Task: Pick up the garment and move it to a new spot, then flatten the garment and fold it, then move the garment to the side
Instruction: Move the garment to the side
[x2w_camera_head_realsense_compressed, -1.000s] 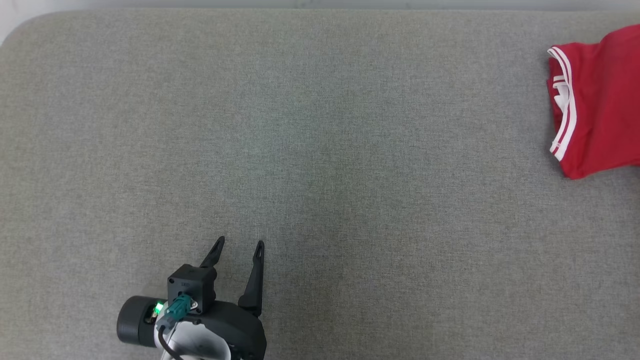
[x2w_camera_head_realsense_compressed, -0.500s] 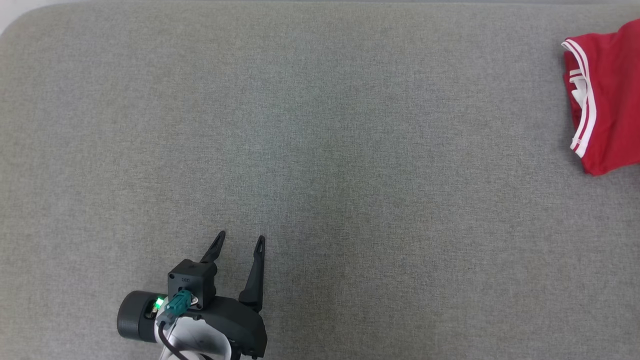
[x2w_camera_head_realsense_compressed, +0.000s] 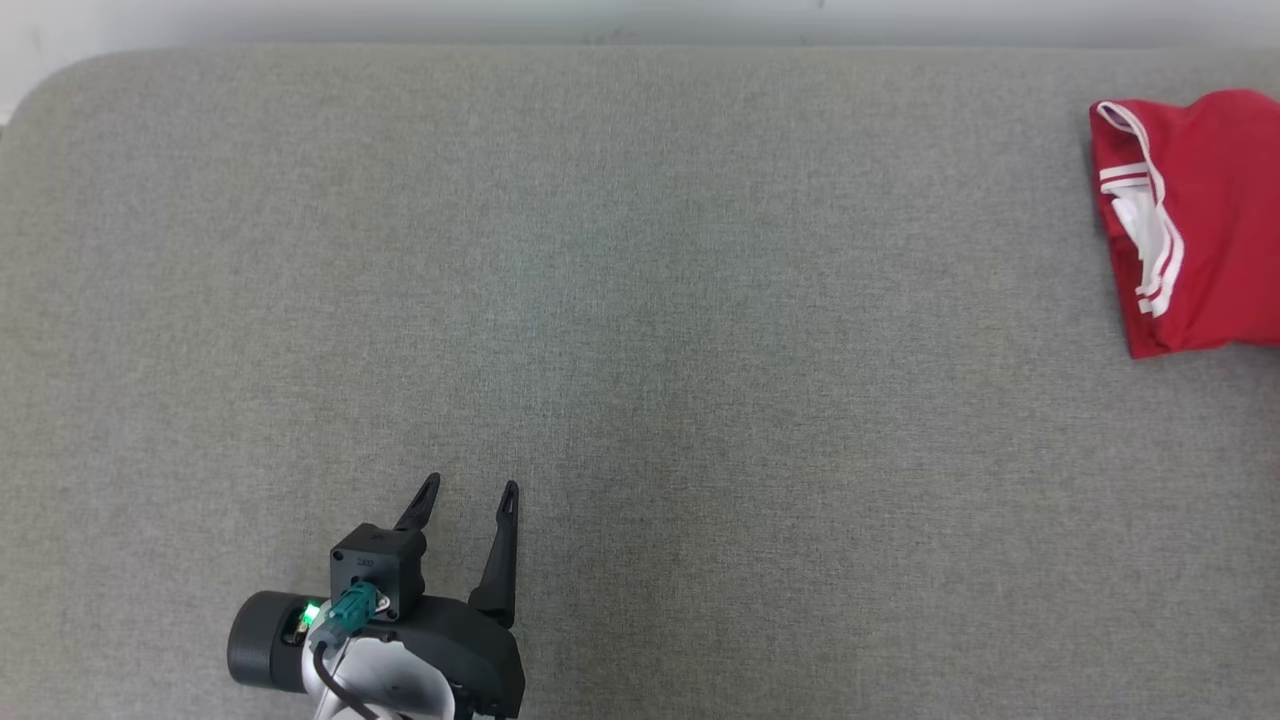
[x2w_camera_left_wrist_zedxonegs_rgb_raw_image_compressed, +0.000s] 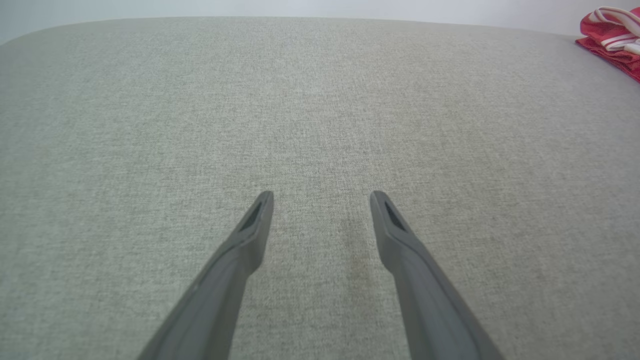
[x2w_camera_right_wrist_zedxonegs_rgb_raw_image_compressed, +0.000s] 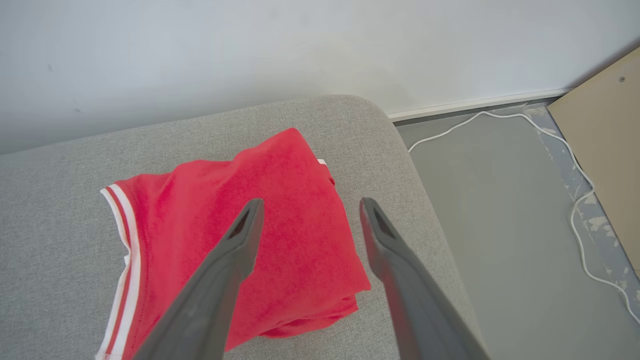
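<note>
A folded red garment with white striped trim (x2w_camera_head_realsense_compressed: 1200, 220) lies at the far right corner of the grey fabric-covered surface (x2w_camera_head_realsense_compressed: 640, 300). Its long axis runs away from the robot, and its striped edge faces the surface's middle. The right wrist view adds the right gripper (x2w_camera_right_wrist_zedxonegs_rgb_raw_image_compressed: 311, 202) over it, fingers spread and empty, and a white cable (x2w_camera_right_wrist_zedxonegs_rgb_raw_image_compressed: 500, 116) on the floor past that corner. The left gripper (x2w_camera_head_realsense_compressed: 471, 485), also spread, sits over the surface's near left.
</note>
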